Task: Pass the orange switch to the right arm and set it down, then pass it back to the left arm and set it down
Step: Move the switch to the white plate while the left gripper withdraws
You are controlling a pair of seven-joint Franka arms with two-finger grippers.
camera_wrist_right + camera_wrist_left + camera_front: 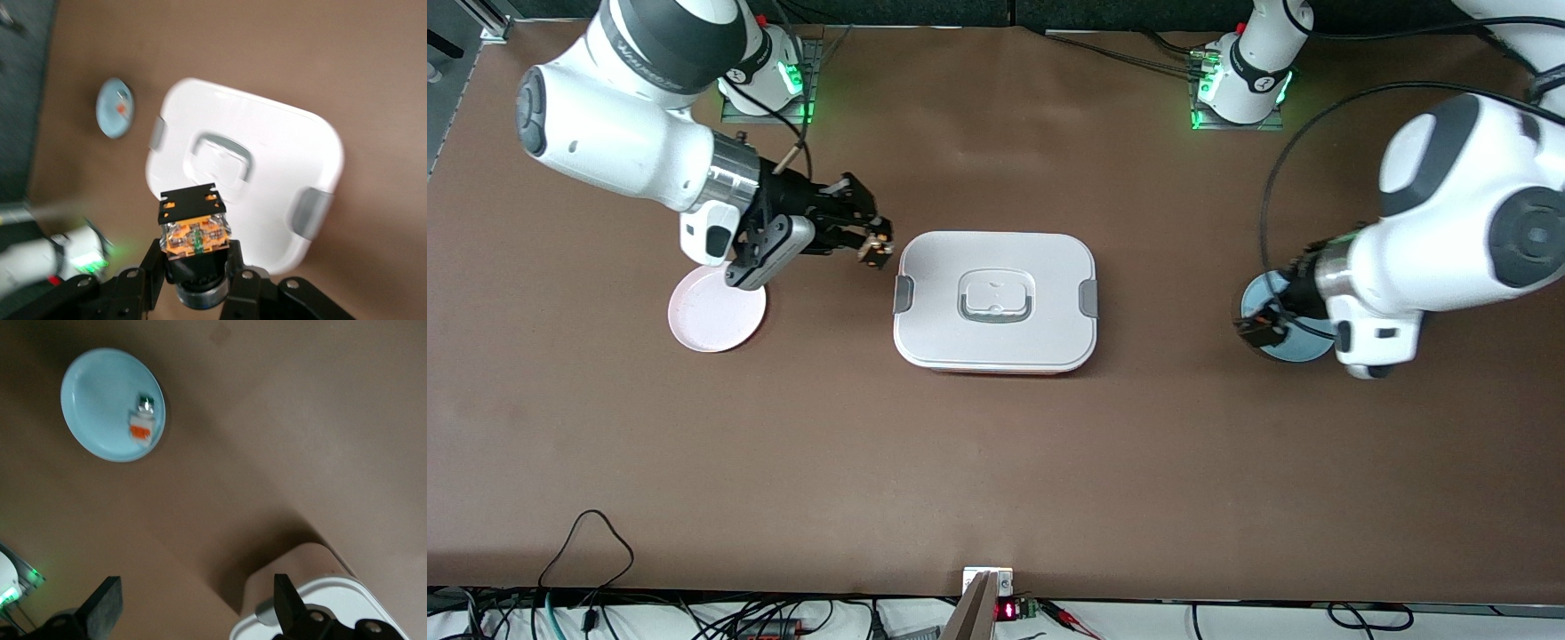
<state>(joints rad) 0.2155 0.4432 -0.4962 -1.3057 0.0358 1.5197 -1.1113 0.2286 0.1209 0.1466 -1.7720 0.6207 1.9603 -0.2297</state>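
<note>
A brown table fills the front view, with cables along the edge nearest the camera and the two arm bases at the top.

The right arm comes in from its base at about eleven o'clock of the table's centre and bends toward the middle. The left arm reaches in from the three o'clock side.

The box lies flat at the centre of the table, white, lid on, with a grey latch at each short end and a grey handle sunk in the lid.

A pink plate sits at nine o'clock from the box, well apart from it, partly under the right arm's wrist. A blue plate sits at three o'clock from the box, partly covered by the left arm's wrist; in the left wrist view it carries a small white piece with an orange patch.

The right gripper hangs over bare table just beside the box's corner toward the right arm's end, at about ten o'clock from the lid's middle. Its fingers are clamped on the switch, black and orange, whose dark round end sits between them.

The left gripper is over the blue plate, its fingers spread wide with nothing between them.
</note>
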